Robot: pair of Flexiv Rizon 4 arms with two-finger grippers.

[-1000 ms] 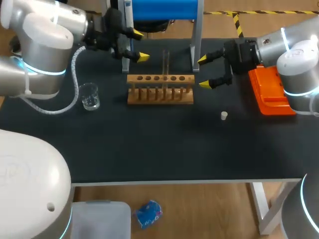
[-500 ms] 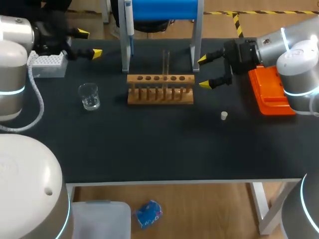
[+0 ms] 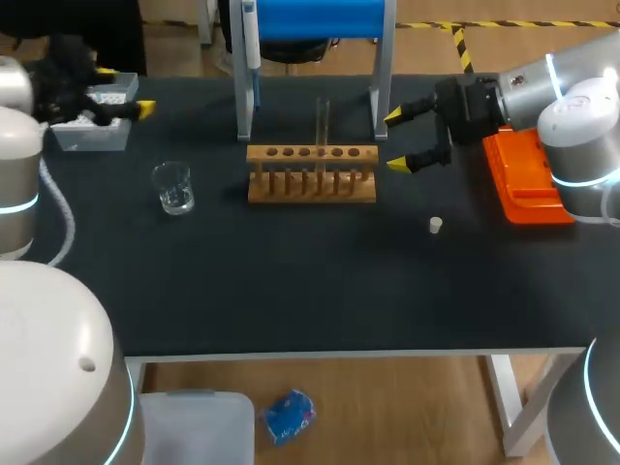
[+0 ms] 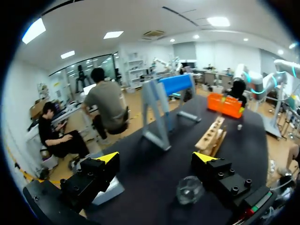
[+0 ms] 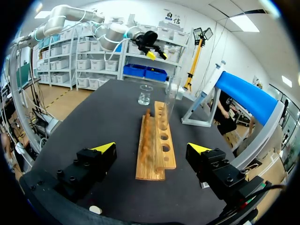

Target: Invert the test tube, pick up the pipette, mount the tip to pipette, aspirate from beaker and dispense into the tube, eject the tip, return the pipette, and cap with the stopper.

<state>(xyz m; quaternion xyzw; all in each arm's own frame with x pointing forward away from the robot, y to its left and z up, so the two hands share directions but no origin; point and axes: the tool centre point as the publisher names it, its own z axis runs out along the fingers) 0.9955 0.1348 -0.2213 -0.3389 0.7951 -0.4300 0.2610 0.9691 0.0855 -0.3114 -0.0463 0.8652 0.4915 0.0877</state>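
Stopper: loose on the desk, right of the rack.
Beaker: left of the rack, apart.
Tube: upright in the rack's middle, long axis vertical.
Right tool: wide, empty, just off the rack's right end; tube to its left; nearer arm, I reckon.
Left tool: wide, empty, far left by the tip box.

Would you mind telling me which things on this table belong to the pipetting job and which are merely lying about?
For the job: test tube, pipette, tip box, beaker, stopper.

Not named in the job, only supporting or lying about: wooden rack, blue stand, orange tray.
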